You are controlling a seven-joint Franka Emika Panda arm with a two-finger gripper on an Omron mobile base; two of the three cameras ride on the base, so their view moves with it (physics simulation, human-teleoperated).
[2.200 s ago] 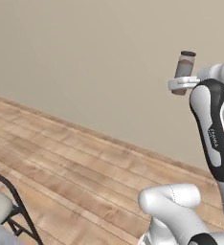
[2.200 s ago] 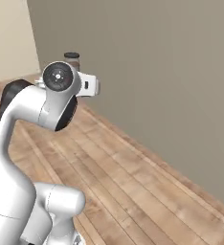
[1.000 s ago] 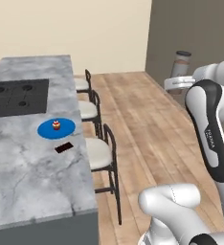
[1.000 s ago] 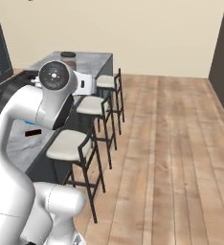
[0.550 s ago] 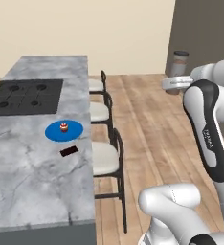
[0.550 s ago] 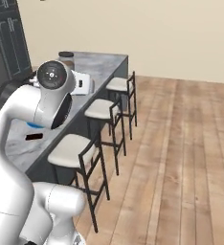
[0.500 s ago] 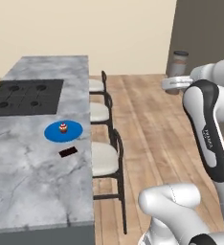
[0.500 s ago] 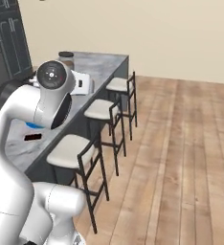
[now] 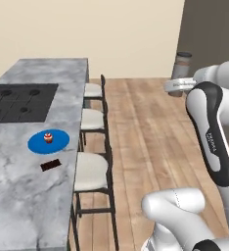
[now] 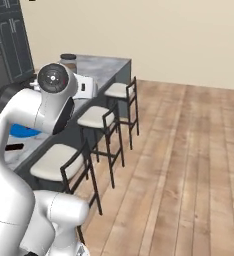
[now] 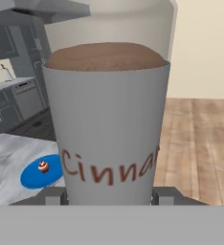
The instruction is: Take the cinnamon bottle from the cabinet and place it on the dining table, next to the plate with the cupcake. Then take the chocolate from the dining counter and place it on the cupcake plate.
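Step 1 in hand: the gripper point(image 9: 181, 84) pinches the cinnamon bottle point(image 9: 183, 62), held high, right of the dining table point(image 9: 18, 196). Next, carry it left and set it beside the plate point(image 9: 49, 141).

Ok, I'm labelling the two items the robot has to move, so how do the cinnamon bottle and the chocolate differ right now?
The cinnamon bottle is an upright clear cylinder with a dark cap; the chocolate is a thin flat dark bar. The bottle is held up in the hand, above the wooden floor; the chocolate lies on the marble dining table, just beside the blue plate with the cupcake. The bottle carries lettering; the chocolate looks plain. Both are brown and small.
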